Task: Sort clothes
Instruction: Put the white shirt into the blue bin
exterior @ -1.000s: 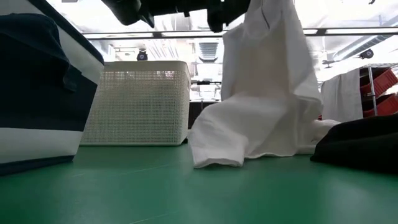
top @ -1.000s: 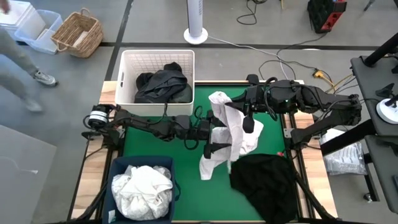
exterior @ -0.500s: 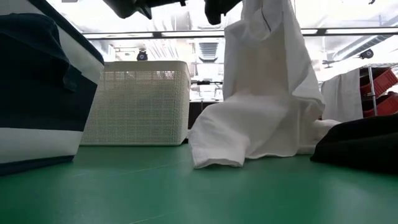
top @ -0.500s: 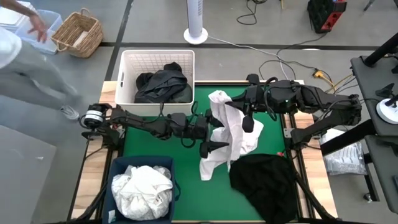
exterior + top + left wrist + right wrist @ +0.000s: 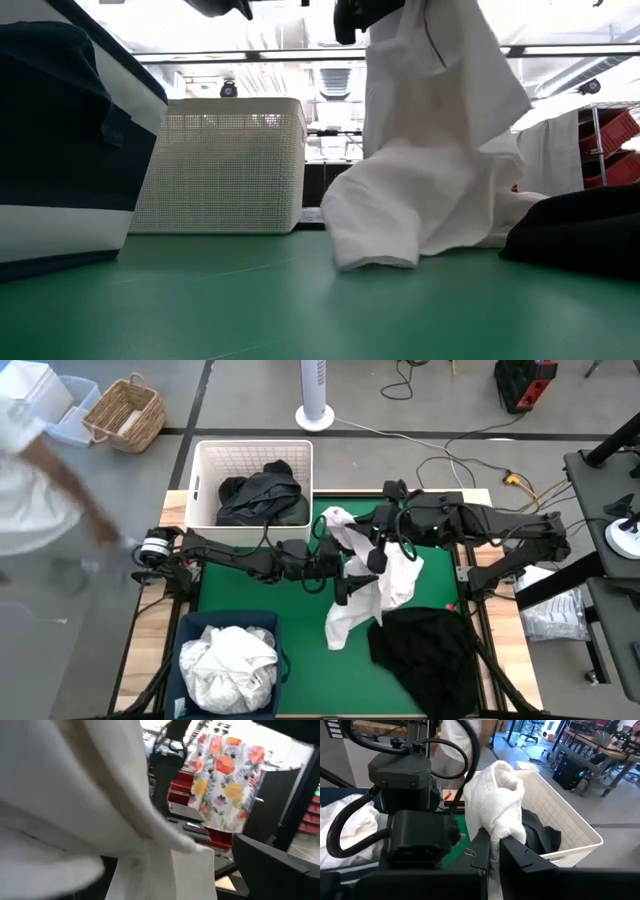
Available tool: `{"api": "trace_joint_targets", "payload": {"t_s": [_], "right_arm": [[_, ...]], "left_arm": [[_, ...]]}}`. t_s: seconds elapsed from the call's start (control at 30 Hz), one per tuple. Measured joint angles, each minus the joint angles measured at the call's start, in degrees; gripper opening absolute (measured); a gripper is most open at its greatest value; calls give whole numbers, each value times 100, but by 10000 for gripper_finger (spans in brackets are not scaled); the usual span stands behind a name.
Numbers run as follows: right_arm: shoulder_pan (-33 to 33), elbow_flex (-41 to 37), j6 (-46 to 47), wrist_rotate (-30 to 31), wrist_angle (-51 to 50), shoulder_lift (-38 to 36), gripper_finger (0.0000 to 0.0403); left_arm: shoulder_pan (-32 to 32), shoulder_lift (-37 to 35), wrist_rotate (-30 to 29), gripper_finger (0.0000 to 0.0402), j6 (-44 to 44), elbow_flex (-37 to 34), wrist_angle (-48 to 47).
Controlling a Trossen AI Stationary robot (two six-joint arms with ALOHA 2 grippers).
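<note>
White garment lifted over the green table.
Right claw pinches it shut near the top; left claw is buried in cloth, grip unclear.

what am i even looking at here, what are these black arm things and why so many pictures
They are two robot arms at a green table, sorting clothes. One camera looks straight down, one sits at table height, and one rides on each wrist. The right gripper is shut on a white garment, lifting its top while the rest trails on the table. The left gripper is beside that cloth; its fingers cannot be made out. A black garment lies nearby. The white lattice basket holds dark clothes, the navy bin white clothes.
</note>
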Motion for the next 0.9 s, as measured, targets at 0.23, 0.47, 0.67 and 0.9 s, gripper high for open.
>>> {"api": "trace_joint_targets", "payload": {"t_s": [0.23, 0.47, 0.67, 0.9], "right_arm": [[54, 0, 276, -4, 22, 20, 12], [113, 0, 759, -20, -1, -211, 12], [178, 0, 922, -55, -31, -330, 13], [196, 0, 1191, -172, -451, -428, 24]], "left_arm": [[-4, 0, -756, 358, -23, -45, -159], [0, 0, -1091, 309, 149, -50, -327], [0, 0, -1087, 171, 376, -50, -413], [-132, -86, -507, 15, 505, -48, -695]]}}
